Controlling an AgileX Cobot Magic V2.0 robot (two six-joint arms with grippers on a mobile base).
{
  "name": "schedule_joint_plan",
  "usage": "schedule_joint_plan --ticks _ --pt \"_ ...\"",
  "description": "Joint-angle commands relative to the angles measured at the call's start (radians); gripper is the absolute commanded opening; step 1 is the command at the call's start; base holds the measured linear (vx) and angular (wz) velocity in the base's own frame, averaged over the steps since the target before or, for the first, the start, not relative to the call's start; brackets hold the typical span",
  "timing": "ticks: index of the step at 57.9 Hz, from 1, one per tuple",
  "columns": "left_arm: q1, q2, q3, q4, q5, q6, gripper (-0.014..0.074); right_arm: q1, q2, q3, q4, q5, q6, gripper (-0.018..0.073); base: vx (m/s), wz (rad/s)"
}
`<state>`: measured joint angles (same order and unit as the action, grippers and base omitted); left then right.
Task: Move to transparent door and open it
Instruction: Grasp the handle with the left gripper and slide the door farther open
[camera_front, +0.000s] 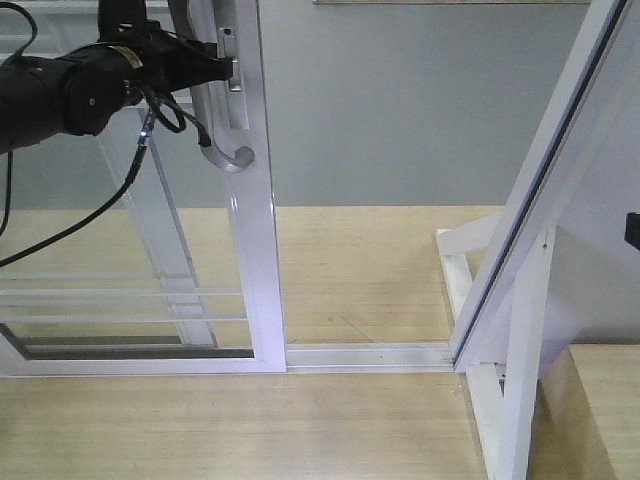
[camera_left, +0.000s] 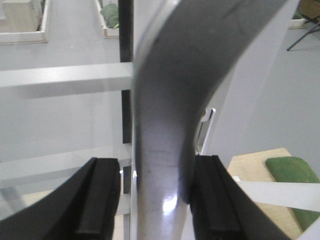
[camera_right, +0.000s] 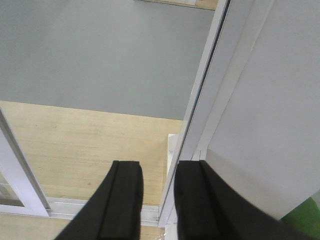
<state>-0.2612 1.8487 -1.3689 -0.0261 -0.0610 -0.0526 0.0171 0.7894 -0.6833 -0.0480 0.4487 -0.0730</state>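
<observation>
item, transparent door (camera_front: 150, 290): we are seeing it standing at the left of the front view, white-framed, thin horizontal bars across the lower glass, its bottom sitting in the floor track (camera_front: 365, 355); a gap is lying between its stile and the right frame post (camera_front: 545, 190); item, curved grey handle (camera_front: 222, 120): mounted on that stile; item, left gripper (camera_left: 156, 195): we are holding the fingers open around the handle, only the right black pad against it; item, right gripper (camera_right: 157, 200): we are holding nothing, fingers slightly parted, hovering over the wooden floor (camera_right: 85, 150) beside the post.
</observation>
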Motion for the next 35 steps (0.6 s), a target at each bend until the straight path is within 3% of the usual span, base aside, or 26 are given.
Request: schedule_joint_plan --ticks 1,15,29,35 --pt "0.034 -0.069 -0.034 -0.019 -0.076 -0.002 0.0419 -0.005 0.004 -0.029 -0.007 -0.072 -0.005 0.0264 0.00 0.00" --pt "0.106 -0.123 0.090 -0.019 -0.091 0.001 0.0419 -0.005 0.004 -0.029 -0.011 -0.072 -0.006 0.0264 0.00 0.00" --pt "0.180 -0.237 0.343 -0.018 -0.287 0.001 0.0419 -0.005 0.004 -0.029 -0.011 -0.072 -0.006 0.0264 0.00 0.00" --pt "0.199 -0.302 0.426 -0.017 -0.318 0.001 0.0419 -0.005 0.004 -0.029 -0.010 -0.072 -0.006 0.0264 0.00 0.00"
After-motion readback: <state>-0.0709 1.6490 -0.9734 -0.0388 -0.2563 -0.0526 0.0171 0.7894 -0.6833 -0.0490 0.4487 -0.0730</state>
